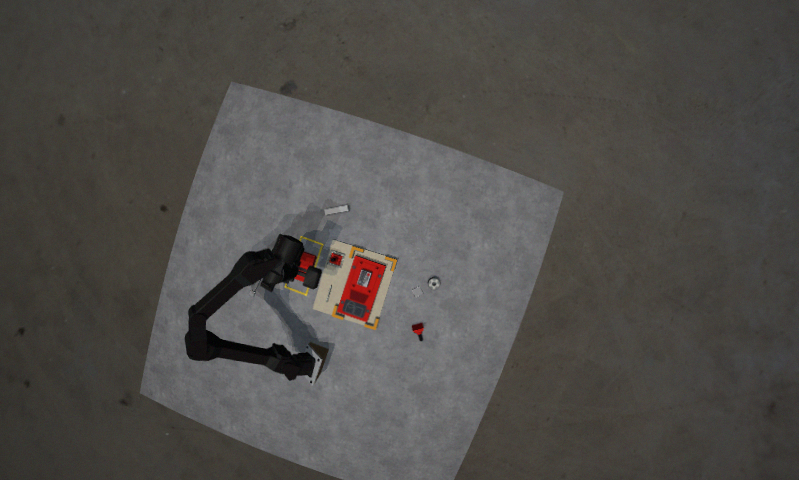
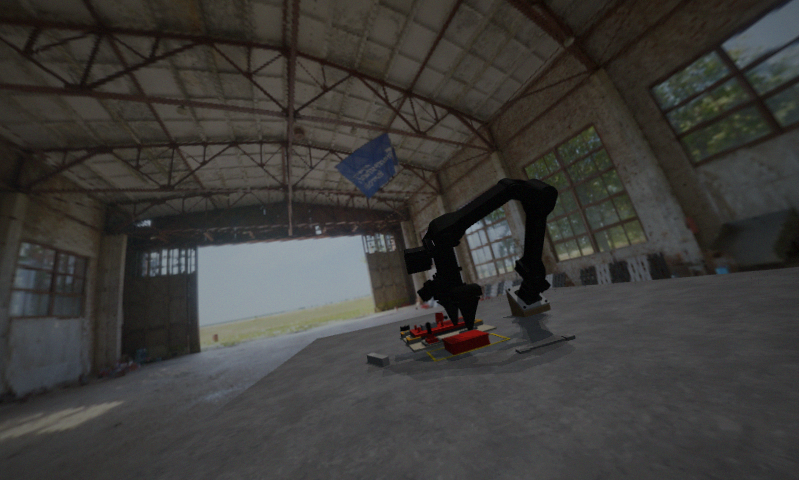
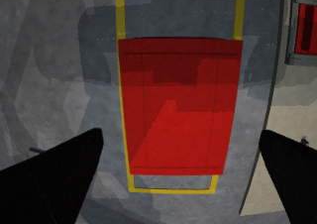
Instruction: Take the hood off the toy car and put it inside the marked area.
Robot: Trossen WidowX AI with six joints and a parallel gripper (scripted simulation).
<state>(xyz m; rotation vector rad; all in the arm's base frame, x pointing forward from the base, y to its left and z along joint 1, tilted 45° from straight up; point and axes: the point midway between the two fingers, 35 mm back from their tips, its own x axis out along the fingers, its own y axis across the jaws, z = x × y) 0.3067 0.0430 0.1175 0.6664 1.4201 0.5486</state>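
Note:
The red hood (image 1: 308, 259) (image 2: 466, 342) (image 3: 173, 140) lies flat on the table in the yellow marked outline (image 1: 296, 291) (image 3: 173, 190). In the wrist view the outline shows past both its ends and along its left side; its right edge hides part of the right line, so I cannot tell if it overlaps that line. My gripper (image 2: 462, 327) (image 3: 182, 138) is open, with one finger to each side of the hood and visible gaps between. In the exterior view the fingertips appear just above its top. The red toy car (image 1: 375, 267) is without its hood on the cream board (image 1: 321, 303) (image 3: 263, 184).
A small red part (image 1: 335, 258) (image 3: 308, 28) stands in a grey holder on the board near the hood. A grey block (image 1: 336, 209) (image 2: 377, 359) and a thin rod (image 2: 545, 343) lie nearby. A round metal part (image 1: 433, 282) and a red-and-black piece (image 1: 418, 330) lie beyond the car.

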